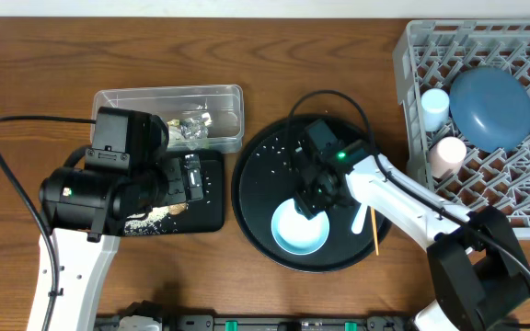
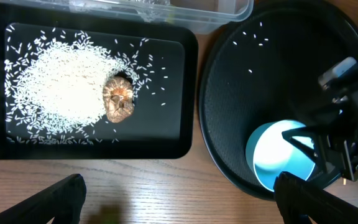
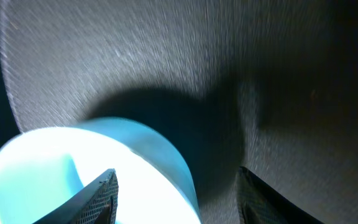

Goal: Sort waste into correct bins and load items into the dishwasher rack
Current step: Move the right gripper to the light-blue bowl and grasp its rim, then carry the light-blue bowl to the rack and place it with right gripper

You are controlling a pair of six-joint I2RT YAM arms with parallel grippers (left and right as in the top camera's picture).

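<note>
The light blue bowl stands on the round black tray. My right gripper is open and straddles the bowl's far rim, one finger inside and one outside. My left gripper is open and empty, above the shallow black tray, which holds a rice pile and a brown lump. The clear tub holds crumpled wrappers. The grey rack holds the dark blue plate, a light blue cup and a pinkish cup.
A pale spoon and a wooden chopstick lie on the round tray's right edge, beside my right arm. A few rice grains are scattered on the round tray. Bare wood shows along the table's front edge.
</note>
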